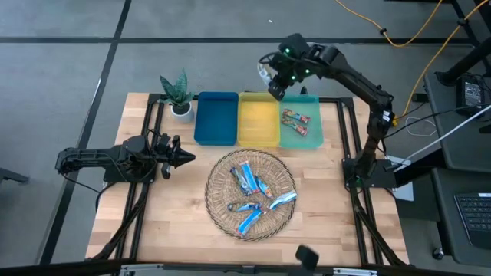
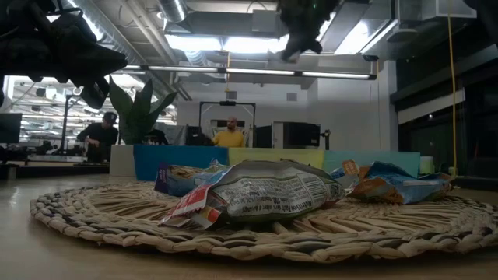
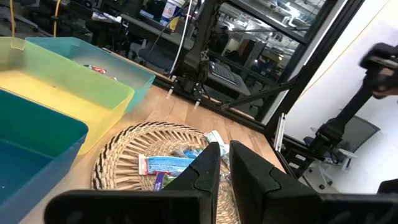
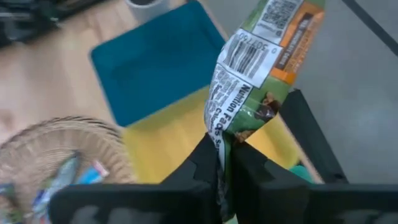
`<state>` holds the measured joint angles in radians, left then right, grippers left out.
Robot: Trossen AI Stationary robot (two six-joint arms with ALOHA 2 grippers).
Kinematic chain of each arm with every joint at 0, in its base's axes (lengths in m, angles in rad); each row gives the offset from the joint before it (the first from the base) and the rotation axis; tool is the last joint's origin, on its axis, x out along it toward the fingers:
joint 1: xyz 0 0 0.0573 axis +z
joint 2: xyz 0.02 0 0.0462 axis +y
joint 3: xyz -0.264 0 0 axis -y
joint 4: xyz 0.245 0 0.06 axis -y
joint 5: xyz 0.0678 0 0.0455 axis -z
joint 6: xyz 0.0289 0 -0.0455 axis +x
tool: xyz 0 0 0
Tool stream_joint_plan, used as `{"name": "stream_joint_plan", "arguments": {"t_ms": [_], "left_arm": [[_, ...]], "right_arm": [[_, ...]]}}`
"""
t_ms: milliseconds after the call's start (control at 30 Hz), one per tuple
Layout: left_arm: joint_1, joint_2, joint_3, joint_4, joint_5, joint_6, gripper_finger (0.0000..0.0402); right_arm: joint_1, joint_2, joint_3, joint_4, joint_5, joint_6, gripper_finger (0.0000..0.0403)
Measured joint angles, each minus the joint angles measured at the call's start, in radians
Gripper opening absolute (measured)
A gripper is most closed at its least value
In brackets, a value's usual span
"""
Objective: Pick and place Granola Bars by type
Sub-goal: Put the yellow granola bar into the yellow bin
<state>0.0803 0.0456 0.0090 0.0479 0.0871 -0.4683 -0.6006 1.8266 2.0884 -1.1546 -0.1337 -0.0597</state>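
The right gripper's [image 4: 222, 163] jaws pinch a green granola bar [image 4: 261, 68] over the yellow tray [image 1: 258, 120].

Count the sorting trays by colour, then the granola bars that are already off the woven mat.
Blue tray: 1
Yellow tray: 1
Green tray: 1
Trays total: 3
Bars lying in the green tray: 2
Green-wrapped bar pinched in the right gripper over the trays: 1
Bars off the mat total: 3

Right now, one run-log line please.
right gripper: shut on green-wrapped bar, above yellow tray | left gripper: shut, idle beside basket
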Motion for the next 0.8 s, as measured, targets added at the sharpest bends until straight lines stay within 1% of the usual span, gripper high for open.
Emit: {"name": "stream_joint_plan", "arguments": {"t_ms": [167, 333, 433, 533, 600, 700, 800], "left_arm": [[0.000, 0.000, 0.000, 0.000, 0.000, 0.000, 0.0031], [0.000, 0.000, 0.000, 0.000, 0.000, 0.000, 0.0031], [0.000, 0.000, 0.000, 0.000, 0.000, 0.000, 0.0031], [0.000, 0.000, 0.000, 0.000, 0.000, 0.000, 0.0031], [0.000, 0.000, 0.000, 0.000, 0.000, 0.000, 0.0031], [0.000, 0.000, 0.000, 0.000, 0.000, 0.000, 0.0031], [0.000, 0.000, 0.000, 0.000, 0.000, 0.000, 0.0031]], "right_arm": [[-0.058, 0.057, -0.002, -0.001, 0.000, -0.079, 0.0021], [-0.080, 0.132, -0.002, 0.000, 0.000, -0.116, 0.0046], [-0.084, 0.182, -0.002, 0.001, -0.001, -0.150, 0.0045], [-0.084, 0.231, -0.002, 0.003, -0.002, -0.159, 0.0027], [-0.083, 0.265, -0.002, 0.004, -0.023, -0.162, 0.0021], [-0.077, 0.309, -0.002, 0.013, -0.072, -0.162, 0.0021], [-0.061, 0.349, -0.002, 0.014, -0.074, -0.160, 0.0038]]}}
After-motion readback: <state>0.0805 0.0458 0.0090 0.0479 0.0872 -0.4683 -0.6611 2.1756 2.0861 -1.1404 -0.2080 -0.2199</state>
